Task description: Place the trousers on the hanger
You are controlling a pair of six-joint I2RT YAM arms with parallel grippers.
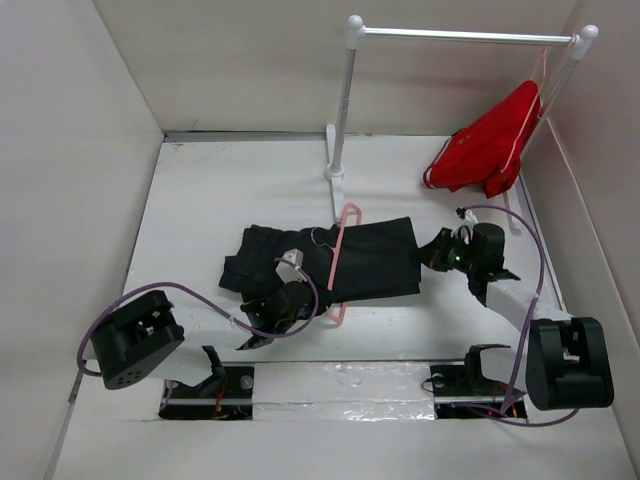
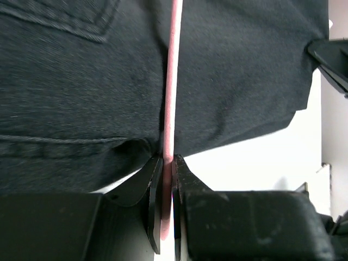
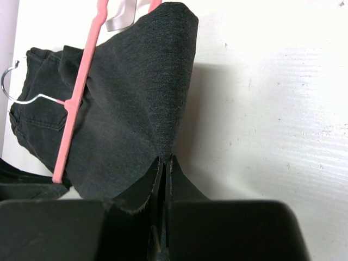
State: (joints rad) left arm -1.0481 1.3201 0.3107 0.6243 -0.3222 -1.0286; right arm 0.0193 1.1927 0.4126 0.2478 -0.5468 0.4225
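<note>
The black trousers point(image 1: 350, 262) lie folded across the middle of the table. The pale-pink hanger point(image 1: 337, 262) lies over them, its hook point(image 1: 322, 234) toward the left. My left gripper point(image 1: 292, 300) is shut on the hanger's bar point(image 2: 168, 125) at the trousers' near edge; the bar runs up across the cloth point(image 2: 81, 98). My right gripper point(image 1: 437, 252) is shut on the trousers' right edge point(image 3: 157, 109) and lifts a fold of it. The hanger point(image 3: 76, 103) and its metal hook point(image 3: 22, 95) show at the left of the right wrist view.
A white clothes rail point(image 1: 460, 36) stands at the back on two posts, one post foot point(image 1: 335, 172) just behind the trousers. A red garment point(image 1: 490, 145) on another pink hanger hangs at the rail's right end. Walls close in left, right and back.
</note>
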